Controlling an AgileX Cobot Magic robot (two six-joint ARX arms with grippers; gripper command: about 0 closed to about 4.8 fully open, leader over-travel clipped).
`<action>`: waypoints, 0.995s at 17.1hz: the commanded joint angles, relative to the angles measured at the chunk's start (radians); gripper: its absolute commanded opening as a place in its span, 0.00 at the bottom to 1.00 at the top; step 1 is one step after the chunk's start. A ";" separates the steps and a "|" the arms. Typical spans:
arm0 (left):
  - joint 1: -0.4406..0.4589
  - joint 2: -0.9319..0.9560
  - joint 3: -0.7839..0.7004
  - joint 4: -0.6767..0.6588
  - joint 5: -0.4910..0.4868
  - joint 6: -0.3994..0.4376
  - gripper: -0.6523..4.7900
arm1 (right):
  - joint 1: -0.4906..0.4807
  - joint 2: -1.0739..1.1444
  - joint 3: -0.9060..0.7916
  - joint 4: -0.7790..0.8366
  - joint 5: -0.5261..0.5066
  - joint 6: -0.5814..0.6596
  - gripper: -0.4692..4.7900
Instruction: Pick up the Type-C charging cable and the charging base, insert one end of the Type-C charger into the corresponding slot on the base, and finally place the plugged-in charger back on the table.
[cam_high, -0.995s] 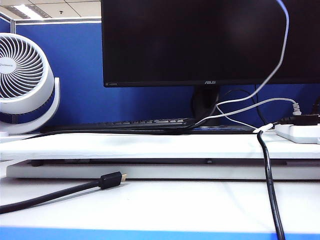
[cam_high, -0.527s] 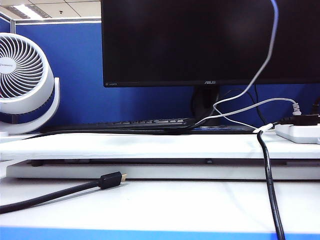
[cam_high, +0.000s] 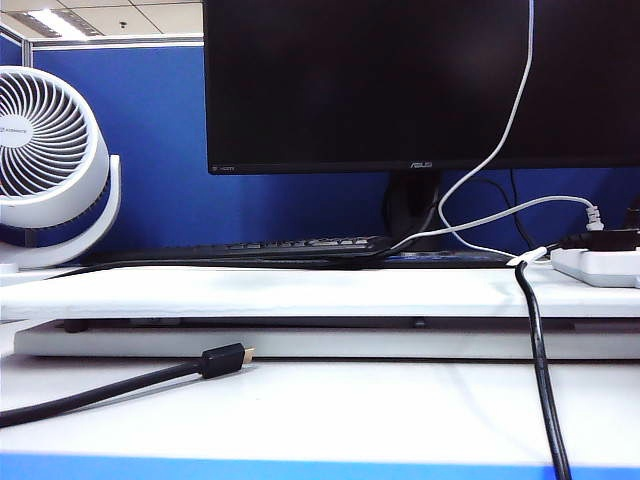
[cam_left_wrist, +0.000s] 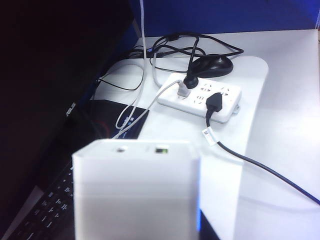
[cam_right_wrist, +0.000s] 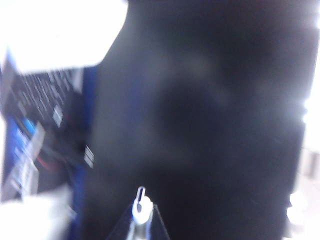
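Both pieces are off the desk (cam_high: 330, 400): my left pincer (cam_left_wrist: 136, 235), half spread, pinches the charging base (cam_left_wrist: 136, 192), ports facing up; my right pincer (cam_right_wrist: 141, 222), pressed nearly together, pinches the Type-C charging cable (cam_high: 505, 130) just behind its plug. I judge insertion comes next: I must line the plug up with the slot

White charging base (cam_left_wrist: 136, 192) ports up, thin white Type-C charging cable (cam_high: 505, 130) hanging
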 joint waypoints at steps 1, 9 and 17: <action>0.000 -0.007 0.008 0.021 0.009 -0.006 0.44 | 0.011 -0.006 0.006 0.053 0.013 -0.038 0.07; 0.000 -0.007 0.009 0.036 0.016 -0.006 0.44 | 0.012 -0.008 0.006 0.099 0.000 -0.302 0.07; -0.017 -0.007 0.009 0.085 0.011 0.005 0.44 | 0.012 -0.006 0.006 0.106 -0.128 -0.399 0.07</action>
